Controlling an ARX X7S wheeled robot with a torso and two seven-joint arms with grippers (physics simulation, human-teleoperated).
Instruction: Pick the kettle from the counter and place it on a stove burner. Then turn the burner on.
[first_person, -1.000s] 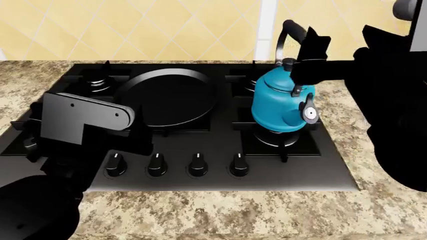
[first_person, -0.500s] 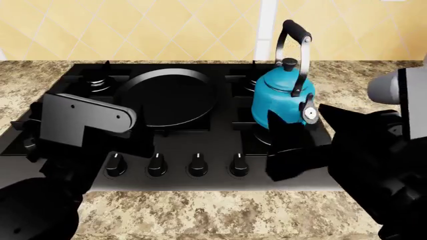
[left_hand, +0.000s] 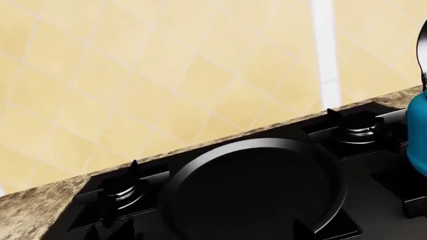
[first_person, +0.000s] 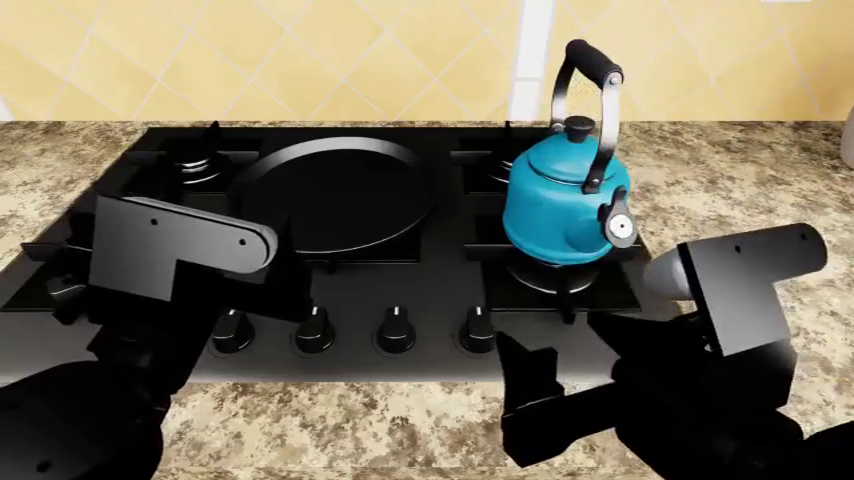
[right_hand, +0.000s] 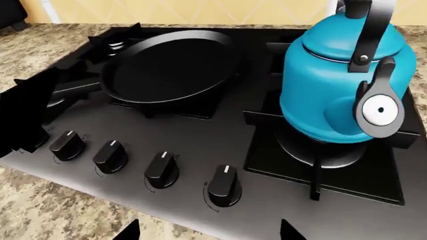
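Kettle (first_person: 566, 205) is sitting on the front-right stove burner (first_person: 554, 275), right gripper (first_person: 534, 395) hovering released at 6 o'clock of the knobs (first_person: 478, 329) — risk is grabbing the wrong knob — left gripper's state I cannot tell.

The teal kettle (first_person: 565, 208) stands upright on the front right stove burner (first_person: 554, 275), spout cap facing forward, beside a black pan (first_person: 334, 193), while four knobs (first_person: 354, 328) line the hob's front edge and both dark arms hang low over the granite counter (first_person: 334, 420).
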